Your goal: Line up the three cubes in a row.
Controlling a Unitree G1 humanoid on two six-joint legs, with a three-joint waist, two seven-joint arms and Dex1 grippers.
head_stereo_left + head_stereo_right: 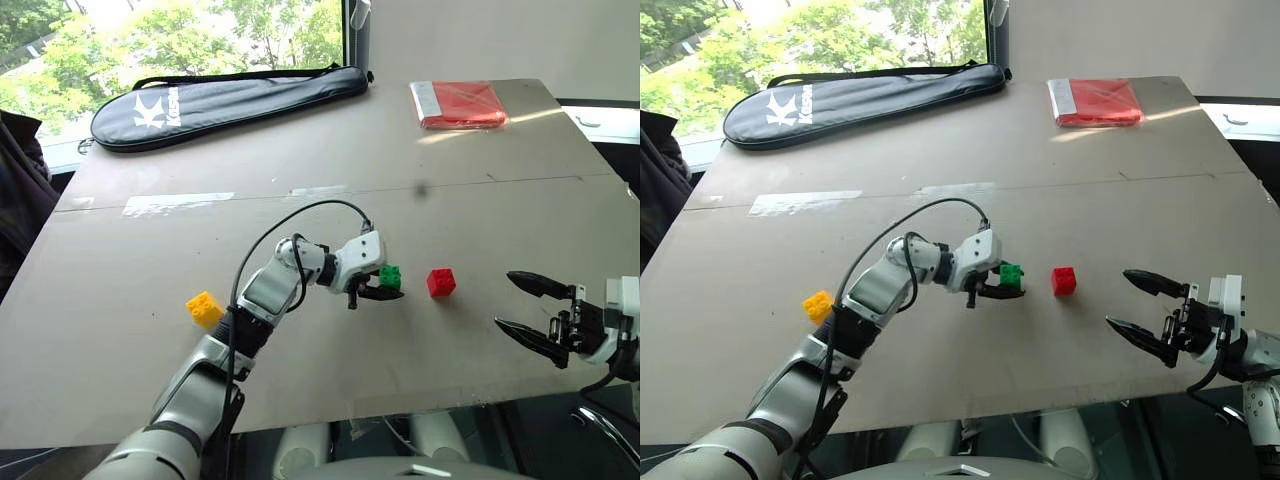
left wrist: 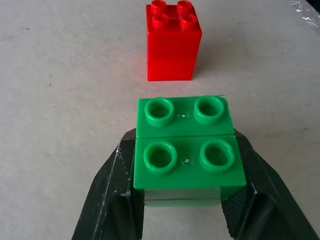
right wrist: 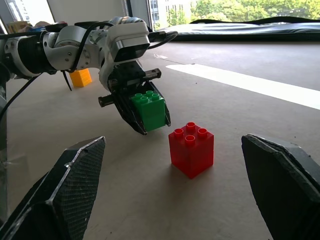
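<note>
left end effector is clamped on the green cube, one finger on each side, studs up. in the right wrist view the cube looks held just above the tabletop, not resting on it. red cube sits on the tabletop just to the robot's right of the green one, a small gap between them, studs up. yellow-orange cube lies well apart on the robot's left, beside the left forearm. right end effector hangs at the tabletop's right near edge, fingers spread wide with nothing between them, aimed toward the red cube. far side: black racket bag and flat red packet.
</note>
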